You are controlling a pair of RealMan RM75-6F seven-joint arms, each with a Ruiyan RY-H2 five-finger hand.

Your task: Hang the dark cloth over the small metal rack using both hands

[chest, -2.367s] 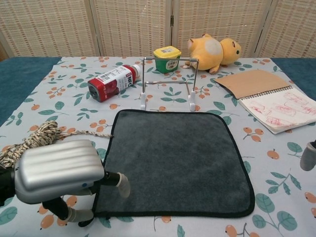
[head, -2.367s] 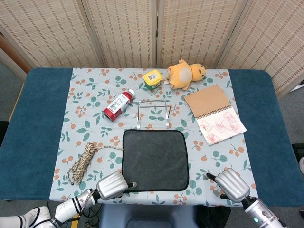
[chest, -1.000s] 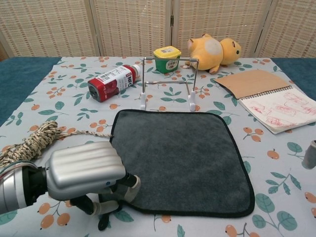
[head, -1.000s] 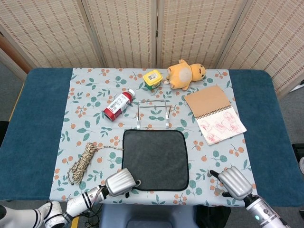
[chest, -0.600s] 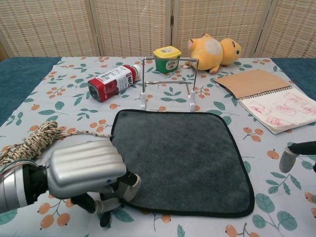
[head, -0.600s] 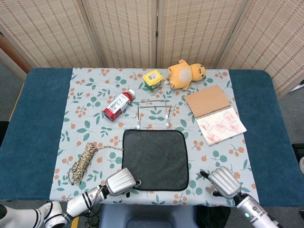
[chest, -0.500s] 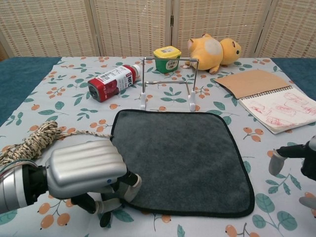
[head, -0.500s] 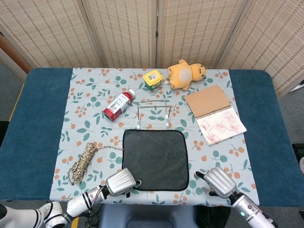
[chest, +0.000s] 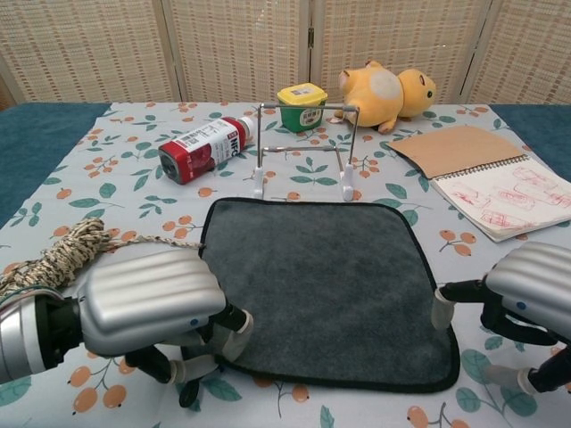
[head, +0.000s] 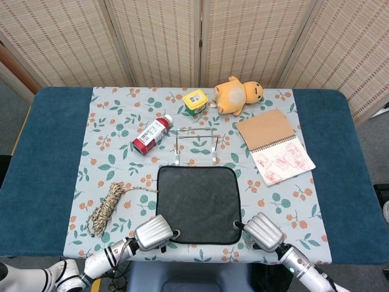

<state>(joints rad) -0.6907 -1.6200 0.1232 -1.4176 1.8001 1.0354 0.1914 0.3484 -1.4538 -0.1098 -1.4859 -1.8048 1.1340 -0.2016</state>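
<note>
The left robot hand (chest: pixel 147 314) is pinching the dark cloth (chest: pixel 326 285) at its near left corner, while the right robot hand (chest: pixel 526 299) is touching the near right edge with a fingertip, its fingers apart and gripping nothing yet. The cloth is lying flat on the surface (head: pixel 48 152), just in front of the small metal rack (chest: pixel 305 147). Lifting and draping are looking entirely undone.

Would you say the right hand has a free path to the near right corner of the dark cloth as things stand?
Probably yes: the right hand sits beside the dark cloth at that corner, fingertips at its edge, with nothing lying between them.
</note>
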